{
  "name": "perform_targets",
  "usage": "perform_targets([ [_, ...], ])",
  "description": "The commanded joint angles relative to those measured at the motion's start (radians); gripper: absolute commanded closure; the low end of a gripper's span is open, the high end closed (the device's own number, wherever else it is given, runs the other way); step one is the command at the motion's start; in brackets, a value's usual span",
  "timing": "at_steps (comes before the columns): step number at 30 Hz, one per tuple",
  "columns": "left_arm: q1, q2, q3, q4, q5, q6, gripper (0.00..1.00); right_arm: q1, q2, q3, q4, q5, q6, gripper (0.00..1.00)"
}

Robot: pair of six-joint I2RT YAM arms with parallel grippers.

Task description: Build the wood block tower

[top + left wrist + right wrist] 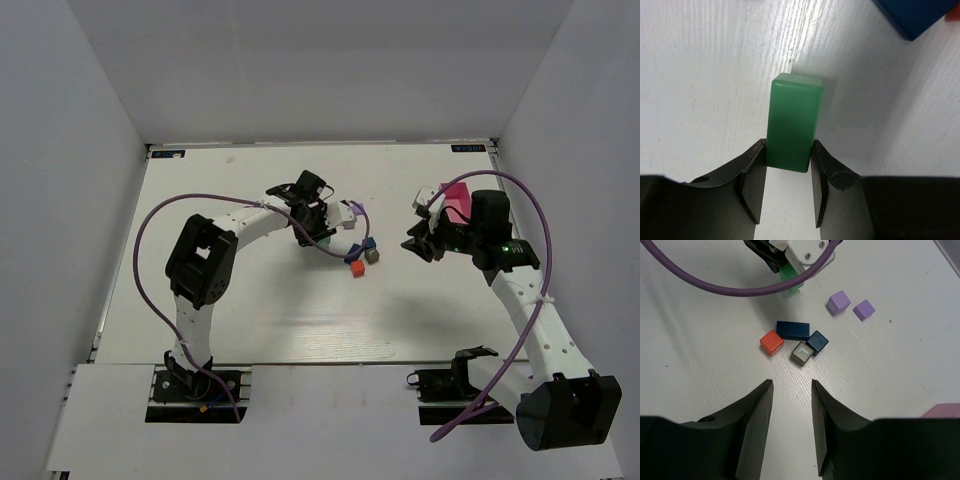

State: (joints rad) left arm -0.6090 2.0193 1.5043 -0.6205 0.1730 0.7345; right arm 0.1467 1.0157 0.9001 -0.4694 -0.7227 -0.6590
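My left gripper (788,150) is shut on the near end of a green brick (792,122), which sticks out past the fingertips over the white table. From above, that gripper (318,232) sits just left of a loose group of blocks. The group holds a red-orange cube (771,342), a dark blue brick (793,330), a blue cube (817,342) and a grey cube (802,353), all in one layer. Two lilac cubes (838,302) (864,309) lie apart from it. My right gripper (792,385) is open and empty, short of the group. No stacked tower is in view.
A pink box (455,195) lies by the right arm's wrist, and its corner (942,411) shows at the right wrist view's edge. The left arm's purple cable (740,287) loops over the table behind the blocks. White walls enclose the table (250,310).
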Motion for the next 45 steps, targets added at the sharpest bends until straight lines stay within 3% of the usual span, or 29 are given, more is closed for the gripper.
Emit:
perform_targets([
  [1, 0.015, -0.065, -0.001, 0.001, 0.068, 0.046, 1.00, 0.004, -0.020, -0.009, 0.005, -0.032, -0.010, 0.57],
  [29, 0.025, 0.032, 0.050, -0.039, 0.103, 0.095, 0.97, 0.005, -0.014, -0.013, 0.008, -0.030, -0.019, 0.52],
  [33, 0.025, 0.041, 0.050, -0.039, 0.103, 0.095, 0.83, 0.004, -0.012, -0.012, 0.006, -0.029, -0.018, 0.51],
  [45, 0.015, 0.059, 0.050, -0.039, 0.074, 0.086, 0.68, 0.005, -0.014, -0.013, 0.005, -0.029, -0.018, 0.49],
])
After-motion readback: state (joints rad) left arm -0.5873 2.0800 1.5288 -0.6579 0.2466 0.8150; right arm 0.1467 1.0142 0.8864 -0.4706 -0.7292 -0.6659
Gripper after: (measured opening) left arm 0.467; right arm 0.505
